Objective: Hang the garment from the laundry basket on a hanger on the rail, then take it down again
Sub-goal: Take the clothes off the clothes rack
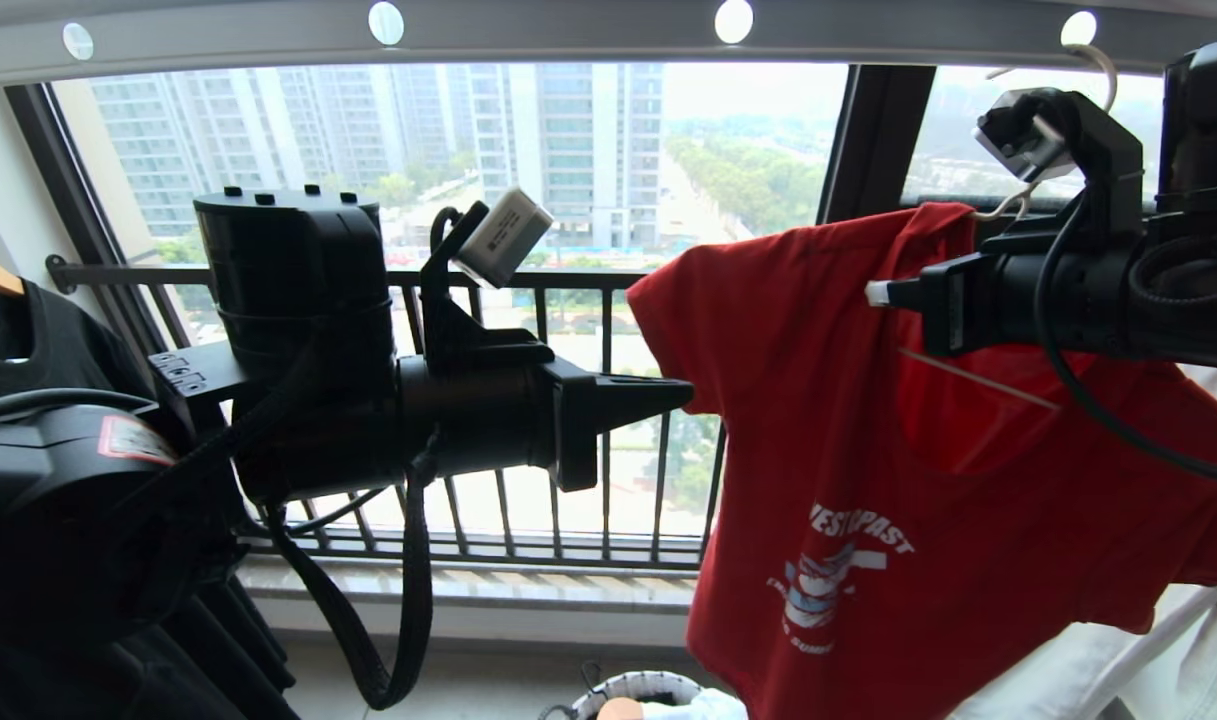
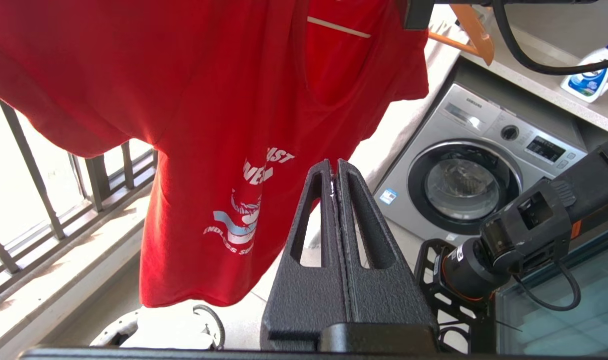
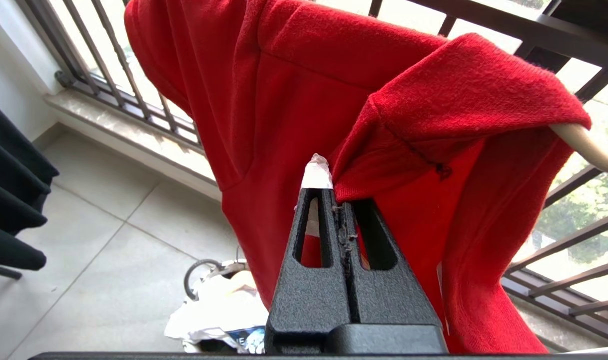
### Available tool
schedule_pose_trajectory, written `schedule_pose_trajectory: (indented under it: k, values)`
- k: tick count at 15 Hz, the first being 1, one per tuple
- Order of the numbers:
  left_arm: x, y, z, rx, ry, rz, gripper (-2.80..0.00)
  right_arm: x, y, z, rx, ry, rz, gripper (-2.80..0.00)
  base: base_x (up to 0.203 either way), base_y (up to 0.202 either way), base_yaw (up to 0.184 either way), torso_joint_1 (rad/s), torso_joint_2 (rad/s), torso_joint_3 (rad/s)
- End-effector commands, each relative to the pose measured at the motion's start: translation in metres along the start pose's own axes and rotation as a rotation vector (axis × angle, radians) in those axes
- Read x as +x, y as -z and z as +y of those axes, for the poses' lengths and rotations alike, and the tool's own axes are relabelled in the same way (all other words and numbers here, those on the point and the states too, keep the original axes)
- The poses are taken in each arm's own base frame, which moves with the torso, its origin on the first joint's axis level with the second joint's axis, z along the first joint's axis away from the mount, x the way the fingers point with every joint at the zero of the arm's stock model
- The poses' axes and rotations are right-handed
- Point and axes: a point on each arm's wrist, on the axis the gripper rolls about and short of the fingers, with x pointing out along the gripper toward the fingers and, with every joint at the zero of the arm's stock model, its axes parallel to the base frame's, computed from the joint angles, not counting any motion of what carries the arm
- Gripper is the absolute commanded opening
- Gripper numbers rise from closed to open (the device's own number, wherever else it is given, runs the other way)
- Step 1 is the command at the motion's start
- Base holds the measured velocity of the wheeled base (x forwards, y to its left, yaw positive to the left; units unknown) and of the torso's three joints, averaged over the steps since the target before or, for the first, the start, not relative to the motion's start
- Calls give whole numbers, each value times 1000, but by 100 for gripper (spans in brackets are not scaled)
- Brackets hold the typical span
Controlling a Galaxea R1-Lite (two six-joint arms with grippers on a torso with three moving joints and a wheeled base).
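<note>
While the garment [image 1: 868,480] hangs on the hanger [image 1: 1008,205] under the rail [image 1: 568,35], I take this red shirt as the landmark for every place. To its left, the left gripper [image 1: 668,392] is level with the sleeve edge, jaws pressed together on nothing; I think it only waits there, and it has free room before the window railing [image 1: 528,420]. Below the shirt hem sits the laundry basket [image 1: 638,690], well apart from it. At the shirt's collar, the right gripper [image 3: 328,192] has its jaws together, apparently pinching the collar hem, probably to steady or shift the cloth on the hanger; room is tight there.
</note>
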Motion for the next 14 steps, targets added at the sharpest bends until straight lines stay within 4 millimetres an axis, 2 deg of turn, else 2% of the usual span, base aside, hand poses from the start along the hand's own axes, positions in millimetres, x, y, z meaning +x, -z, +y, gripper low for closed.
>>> schedule_pose_trajectory:
  k: [1, 7, 8, 9, 12, 14]
  values:
    - [0, 0, 0, 0, 5, -2, -280, 3, 4, 5, -10, -16, 18, -280, 0, 0, 0, 0, 0, 0]
    - [0, 0, 0, -1, 4, -1, -280, -4, 4, 5, -21, -17, 9, -280, 0, 0, 0, 0, 0, 0]
    - [0, 0, 0, -1, 4, -1, -280, -5, 6, 5, -23, -17, 11, -245, 0, 0, 0, 0, 0, 0]
    - [1, 0, 0, -1, 6, 0, -280, -8, 7, 5, -23, -17, 11, 0, 0, 0, 0, 0, 0, 0]
    - [1, 1, 0, -4, 5, 2, -280, -15, 7, 5, -21, -18, 4, 0, 0, 0, 0, 0, 0, 0]
    - [3, 2, 2, -7, 3, 6, -280, -30, 11, 4, -21, -18, -3, 0, 0, 0, 0, 0, 0, 0]
